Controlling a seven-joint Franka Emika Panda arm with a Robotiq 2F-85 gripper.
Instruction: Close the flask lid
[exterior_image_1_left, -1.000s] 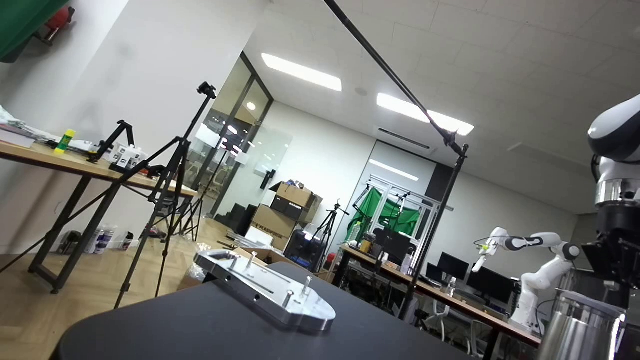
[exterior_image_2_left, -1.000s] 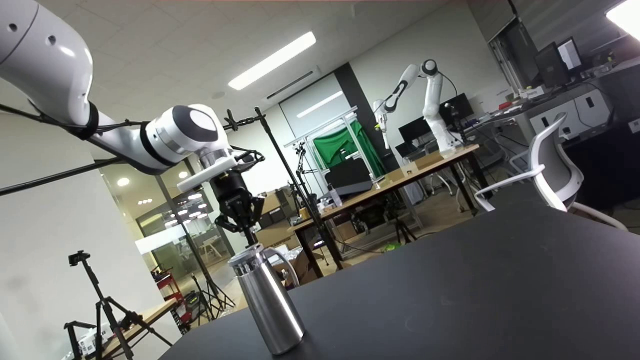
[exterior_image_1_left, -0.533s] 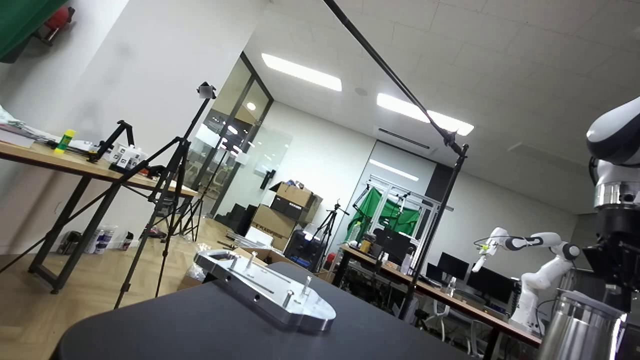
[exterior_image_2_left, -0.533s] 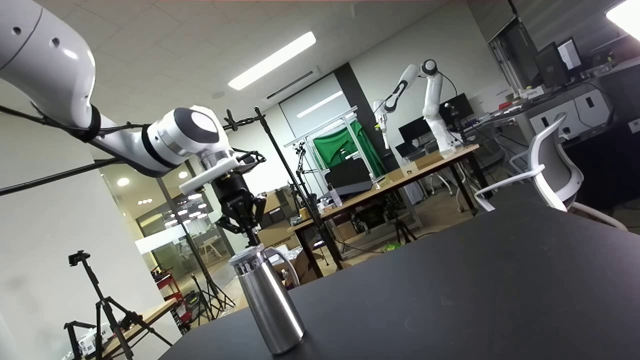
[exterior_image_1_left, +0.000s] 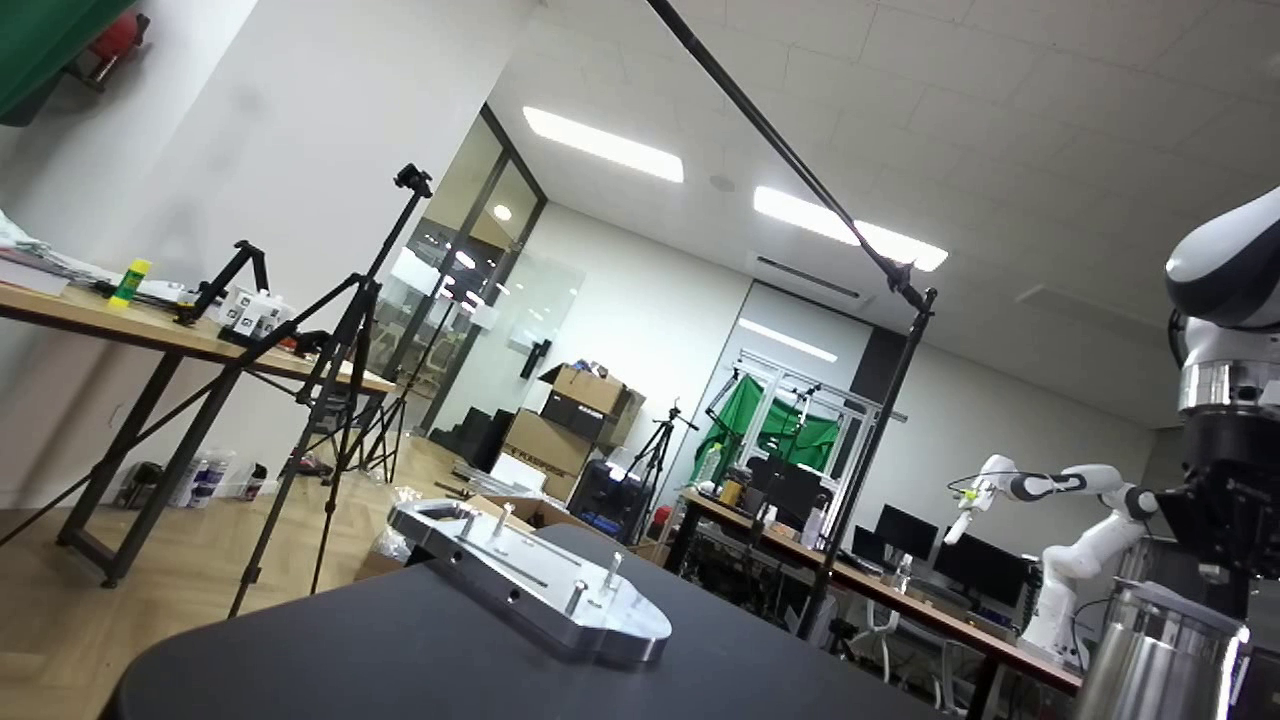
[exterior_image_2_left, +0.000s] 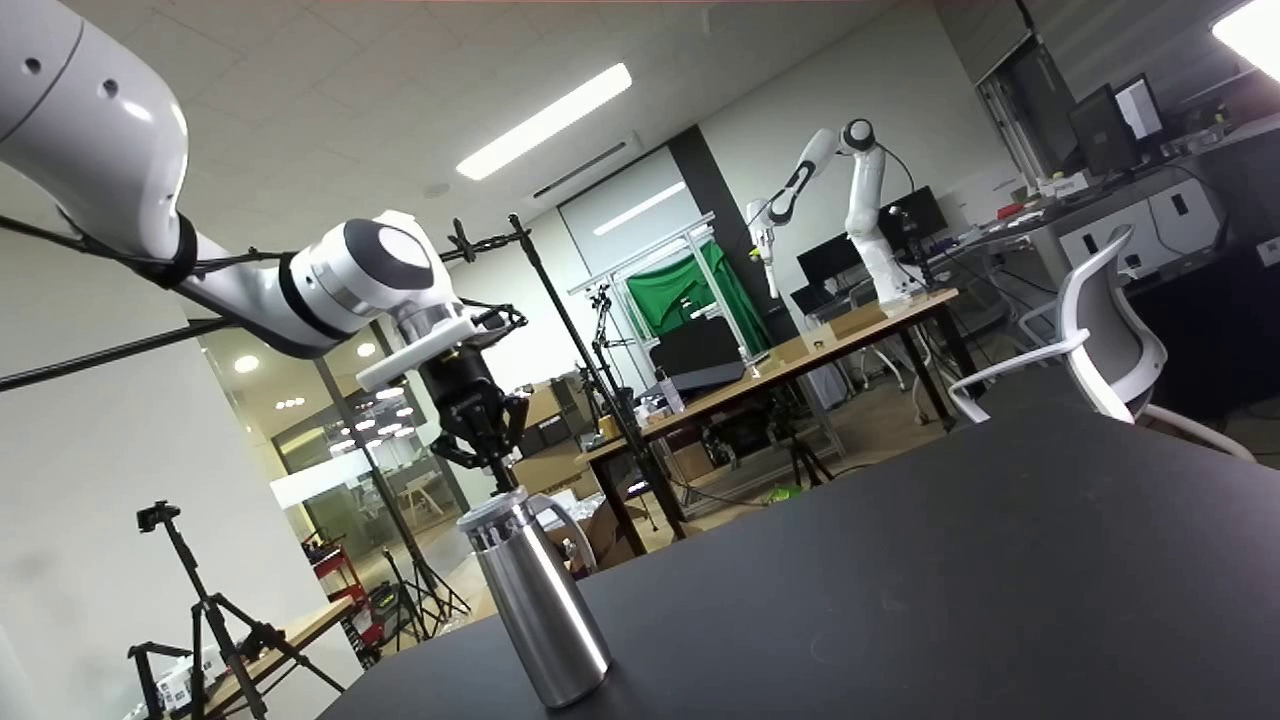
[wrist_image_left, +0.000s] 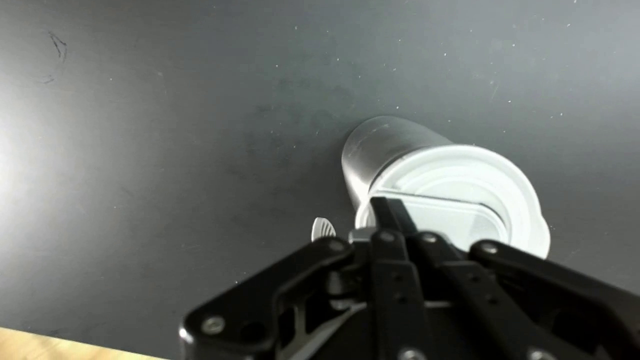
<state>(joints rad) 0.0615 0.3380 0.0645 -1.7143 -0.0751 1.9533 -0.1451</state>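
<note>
White flask lid (wrist_image_left: 472, 216) shows its top only in the wrist view, end effector (wrist_image_left: 390, 204) fingers together.

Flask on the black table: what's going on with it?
The arm has its tool, shut and apparently empty, right at the top of the flask, on the handle side. The flask stands upright on the table with its lid on. The tool is probably there to push the lid closed; whether it touches, or the lid is fully shut, I can't tell.
</note>
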